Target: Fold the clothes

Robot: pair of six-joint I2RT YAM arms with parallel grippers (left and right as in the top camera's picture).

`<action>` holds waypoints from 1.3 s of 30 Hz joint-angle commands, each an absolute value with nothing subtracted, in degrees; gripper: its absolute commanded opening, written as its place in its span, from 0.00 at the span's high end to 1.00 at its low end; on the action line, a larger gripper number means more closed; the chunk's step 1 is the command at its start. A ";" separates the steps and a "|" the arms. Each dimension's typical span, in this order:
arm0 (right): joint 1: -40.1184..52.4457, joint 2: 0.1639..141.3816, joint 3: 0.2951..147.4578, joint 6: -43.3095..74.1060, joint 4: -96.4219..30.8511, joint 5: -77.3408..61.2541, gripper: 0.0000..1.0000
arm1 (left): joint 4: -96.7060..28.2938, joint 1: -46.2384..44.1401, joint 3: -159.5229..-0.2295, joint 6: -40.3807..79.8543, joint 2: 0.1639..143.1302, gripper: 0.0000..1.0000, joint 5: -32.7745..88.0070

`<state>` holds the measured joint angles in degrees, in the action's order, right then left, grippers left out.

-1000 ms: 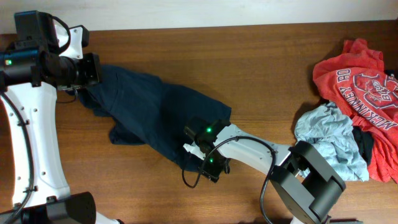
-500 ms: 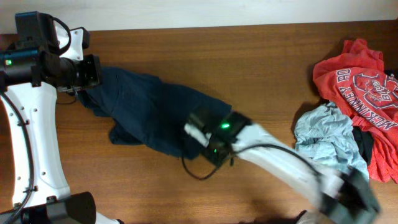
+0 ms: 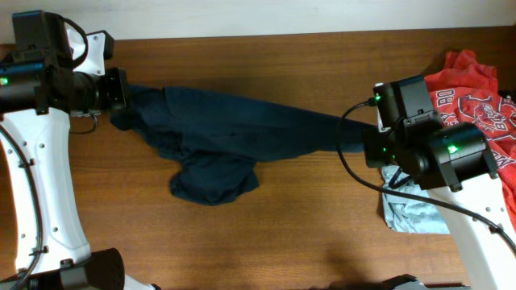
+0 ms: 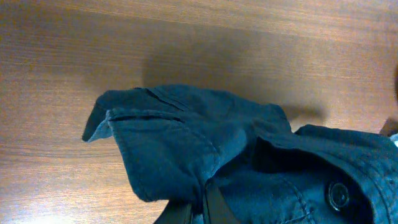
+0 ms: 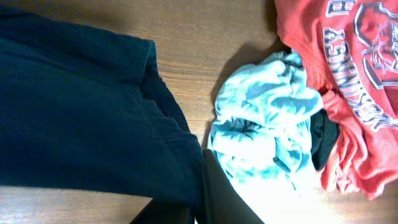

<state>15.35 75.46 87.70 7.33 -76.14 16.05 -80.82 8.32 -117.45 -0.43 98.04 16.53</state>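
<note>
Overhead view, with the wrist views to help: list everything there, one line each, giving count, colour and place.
navy garment: one, dark navy blue, stretched across the table between the two pincers, a bunched part lying on the wood.
red T-shirt: one, red with white print, crumpled at the table's right edge.
light blue garment: one, pale blue, bunched beside the red T-shirt, partly under the right arm.
black cloth: one, black, a bit showing between those two.
table: one, brown wood.
left arm: one, white and black.
right arm: one, white and black.
left pincer: one, black, shut on the garment's left end.
right pincer: one, black, shut on its right end.
</note>
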 commanded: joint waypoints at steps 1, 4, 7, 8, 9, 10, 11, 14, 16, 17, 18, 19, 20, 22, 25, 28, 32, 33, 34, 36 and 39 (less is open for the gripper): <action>14.70 73.95 88.42 7.55 -76.51 18.24 0.96 | -80.64 8.69 -118.56 -1.78 97.58 0.95 13.50; 14.70 74.02 88.42 7.35 -76.29 17.78 0.96 | -80.60 8.69 -118.56 -1.76 97.58 0.94 11.51; 14.70 74.02 88.42 7.35 -75.42 16.73 0.96 | -80.38 8.69 -118.56 -1.76 97.69 0.92 10.68; 14.70 74.02 88.42 7.35 -75.16 16.73 0.96 | -80.23 8.69 -118.56 -1.76 97.69 0.91 10.70; 14.70 74.02 88.42 7.38 -74.94 16.73 0.96 | -80.16 8.69 -118.56 -1.76 97.69 0.91 10.92; 14.70 74.02 88.42 7.38 -74.65 16.73 0.96 | -80.14 8.69 -118.56 -1.76 97.69 0.87 11.31; 14.70 74.02 88.42 7.40 -74.54 16.69 0.96 | -80.14 8.69 -118.56 -1.76 97.69 0.85 11.70; 14.70 74.08 88.42 7.38 -74.08 15.73 0.96 | -80.01 8.69 -118.56 -1.76 97.69 0.75 13.21; 14.70 74.13 88.42 7.38 -73.67 15.18 0.96 | -79.55 8.69 -118.56 -1.76 97.71 0.73 14.02; 14.70 74.32 88.42 7.38 -73.14 14.37 0.96 | -78.70 8.69 -118.56 -1.76 97.78 0.74 14.63; 14.70 74.41 88.42 7.38 -72.93 13.98 0.96 | -78.26 8.67 -118.56 -1.76 97.80 0.75 14.66; 14.70 74.65 88.42 7.38 -72.62 13.21 0.96 | -77.80 8.64 -118.56 -1.76 97.80 0.79 14.66; 14.70 74.78 88.42 7.38 -72.49 12.78 0.96 | -77.71 8.64 -118.56 -1.74 97.82 0.79 14.85; 14.70 75.33 88.42 7.38 -72.44 12.36 0.96 | -78.35 8.64 -118.56 -1.76 97.82 0.79 15.46; 14.70 75.99 88.42 7.38 -72.42 12.21 0.96 | -82.67 8.60 -117.12 -2.44 98.41 0.56 15.29; 14.70 76.44 88.42 7.38 -72.38 12.21 0.96 | -82.81 8.36 -111.98 -3.31 98.67 0.48 15.31; 14.70 76.69 88.42 7.38 -72.42 11.79 0.96 | -77.30 8.36 -101.16 -3.70 98.67 0.30 20.05; 14.70 76.69 88.42 7.38 -72.42 11.73 0.96 | -75.94 8.36 -97.82 -4.01 98.67 0.30 23.05; 14.70 76.69 88.42 7.38 -72.42 11.73 0.96 | -75.11 8.32 -95.26 -4.01 98.67 0.32 24.21; 14.70 76.69 88.42 7.38 -72.42 11.55 0.96 | -73.87 7.99 -91.46 -4.01 98.67 0.36 24.64; 14.70 76.69 88.42 7.40 -72.38 10.90 0.96 | -71.00 6.87 -86.04 -3.97 98.67 0.50 24.71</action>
<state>15.25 76.73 87.70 7.33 -72.60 11.77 -72.55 7.94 -90.02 -3.33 98.80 21.54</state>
